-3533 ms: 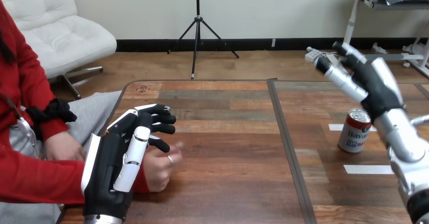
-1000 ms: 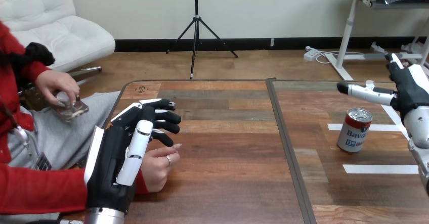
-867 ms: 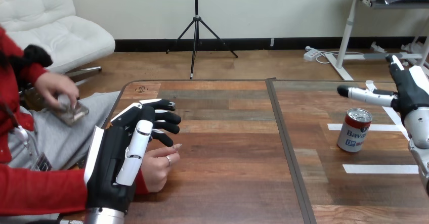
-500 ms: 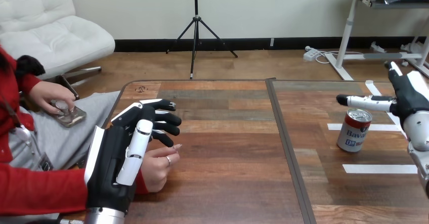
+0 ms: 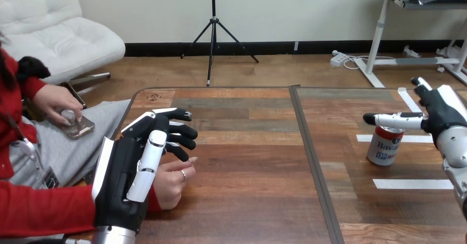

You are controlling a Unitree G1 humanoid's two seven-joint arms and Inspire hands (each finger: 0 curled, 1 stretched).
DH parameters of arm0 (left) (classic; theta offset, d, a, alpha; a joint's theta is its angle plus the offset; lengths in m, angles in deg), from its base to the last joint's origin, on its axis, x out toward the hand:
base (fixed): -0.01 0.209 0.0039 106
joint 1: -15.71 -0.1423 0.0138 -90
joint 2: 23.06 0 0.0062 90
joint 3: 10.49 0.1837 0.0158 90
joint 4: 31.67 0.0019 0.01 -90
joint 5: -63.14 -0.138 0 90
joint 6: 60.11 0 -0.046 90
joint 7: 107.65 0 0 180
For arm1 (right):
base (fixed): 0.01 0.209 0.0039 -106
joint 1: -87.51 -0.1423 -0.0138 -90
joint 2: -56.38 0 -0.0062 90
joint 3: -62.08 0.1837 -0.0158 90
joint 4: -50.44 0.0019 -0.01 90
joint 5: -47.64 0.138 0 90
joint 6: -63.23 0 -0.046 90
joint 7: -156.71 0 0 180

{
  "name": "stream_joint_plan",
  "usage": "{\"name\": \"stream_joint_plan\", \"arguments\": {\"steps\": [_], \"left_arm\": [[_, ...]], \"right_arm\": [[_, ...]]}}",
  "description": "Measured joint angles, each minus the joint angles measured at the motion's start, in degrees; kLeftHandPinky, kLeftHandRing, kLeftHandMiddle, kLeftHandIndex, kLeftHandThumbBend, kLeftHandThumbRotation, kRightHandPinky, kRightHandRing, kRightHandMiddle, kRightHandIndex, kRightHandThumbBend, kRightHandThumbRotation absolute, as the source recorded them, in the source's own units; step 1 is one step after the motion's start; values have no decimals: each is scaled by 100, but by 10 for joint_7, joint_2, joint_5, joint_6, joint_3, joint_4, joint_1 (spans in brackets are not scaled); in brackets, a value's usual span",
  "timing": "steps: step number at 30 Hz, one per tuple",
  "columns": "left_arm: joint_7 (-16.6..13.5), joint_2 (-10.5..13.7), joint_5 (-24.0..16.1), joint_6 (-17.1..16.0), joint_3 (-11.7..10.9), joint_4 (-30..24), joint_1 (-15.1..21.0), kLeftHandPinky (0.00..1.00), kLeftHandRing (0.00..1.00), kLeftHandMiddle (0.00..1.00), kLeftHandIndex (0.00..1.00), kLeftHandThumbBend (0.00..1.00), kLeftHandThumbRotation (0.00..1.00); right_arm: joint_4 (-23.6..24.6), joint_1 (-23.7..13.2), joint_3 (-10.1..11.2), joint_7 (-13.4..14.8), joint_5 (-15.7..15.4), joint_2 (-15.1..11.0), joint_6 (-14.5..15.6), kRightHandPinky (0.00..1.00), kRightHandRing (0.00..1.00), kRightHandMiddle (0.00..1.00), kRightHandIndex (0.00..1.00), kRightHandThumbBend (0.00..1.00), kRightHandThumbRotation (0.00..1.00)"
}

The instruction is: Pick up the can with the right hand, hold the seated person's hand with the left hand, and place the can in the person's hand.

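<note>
- A can (image 5: 384,146) stands upright on the wooden surface (image 5: 248,205), at the far right of the head view. Its long axis is vertical and its silver top faces up.
- The can has a red band near the top and a white and blue label below it. The label carries lettering, partly cut off by the can's curve.
- The can stands just beside a strip of white tape (image 5: 413,184) that lies nearer the robot. A second strip (image 5: 408,139) runs behind the can.
- The right hand (image 5: 440,112) hovers to the right of the can and slightly above it. It is released, with straight fingers. One finger (image 5: 392,119) reaches leftward across the can's top. Whether it touches the rim cannot be told. Nothing curls round the can.
- The left hand (image 5: 129,172) is well apart from the can, at the lower left of the surface, with its white-shelled back turned to the left.
- The person's hand (image 5: 172,182) lies on the surface directly under and beside the left hand, loosely closed. Whether the left hand grasps it cannot be told.
- The person's other hand (image 5: 55,98), at the view's left edge, is off the surface and holds a small flat object (image 5: 79,126).
</note>
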Motion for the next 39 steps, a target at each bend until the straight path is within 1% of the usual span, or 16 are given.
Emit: {"name": "stream_joint_plan", "arguments": {"steps": [4, 11, 24, 31, 39], "left_arm": [[0, 0, 0, 0, 0, 0, 0, 38, 49, 52, 59, 37, 87], [0, 0, 0, 0, -1, 0, 0, 37, 49, 52, 59, 38, 87], [0, 1, 0, 0, -1, 0, 0, 36, 48, 51, 58, 35, 87], [0, 1, 0, 0, -2, 0, 0, 36, 48, 51, 58, 35, 86], [0, 1, 0, 0, -2, 0, 0, 36, 47, 51, 57, 34, 85]], "right_arm": [[-2, 1, -8, 0, -7, 1, 6, 79, 92, 94, 95, 100, 32], [-6, 5, -15, 0, -10, 6, 15, 77, 90, 93, 93, 100, 32], [-7, 17, -32, -9, -20, 17, 18, 78, 91, 93, 92, 100, 36], [-7, 20, -38, -17, -22, 21, 21, 78, 90, 92, 90, 100, 36], [-7, 20, -42, -17, -31, 21, 25, 76, 88, 90, 87, 100, 34]]}}
